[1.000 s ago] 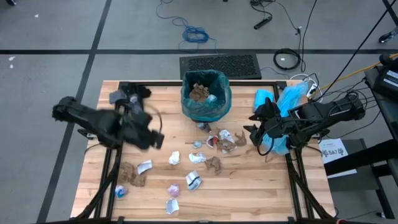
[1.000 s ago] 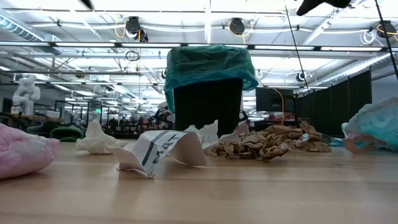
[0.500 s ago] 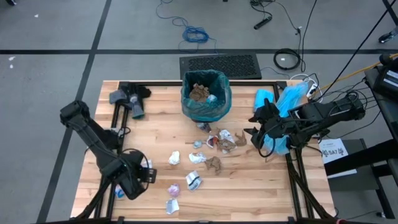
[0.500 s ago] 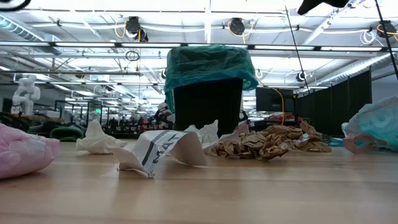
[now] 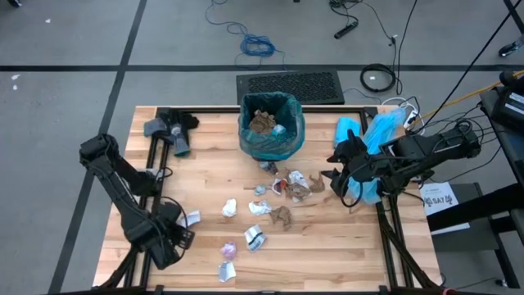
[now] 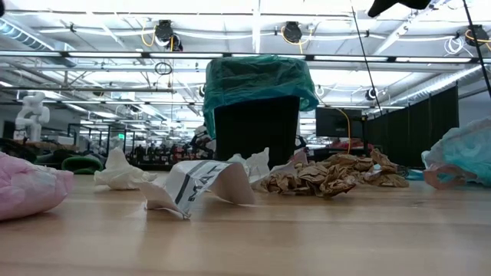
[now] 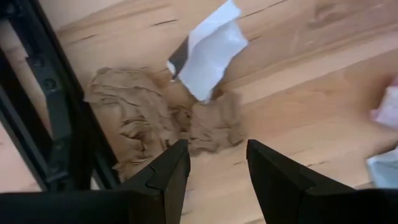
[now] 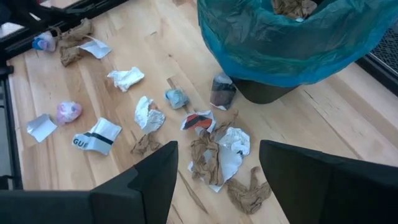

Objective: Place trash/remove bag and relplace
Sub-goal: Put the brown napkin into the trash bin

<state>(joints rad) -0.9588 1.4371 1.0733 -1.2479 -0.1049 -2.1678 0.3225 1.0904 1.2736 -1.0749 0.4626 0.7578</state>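
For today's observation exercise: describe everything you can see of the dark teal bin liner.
The bag is a dark teal, translucent, crinkly plastic liner fitted inside the black bin, which stands upright at the table's far edge, near the middle. Its top is folded out over the rim and hangs in loose wrinkles down the upper walls. Its mouth is open; brown paper wads and a pale scrap lie inside. No gripper touches it.
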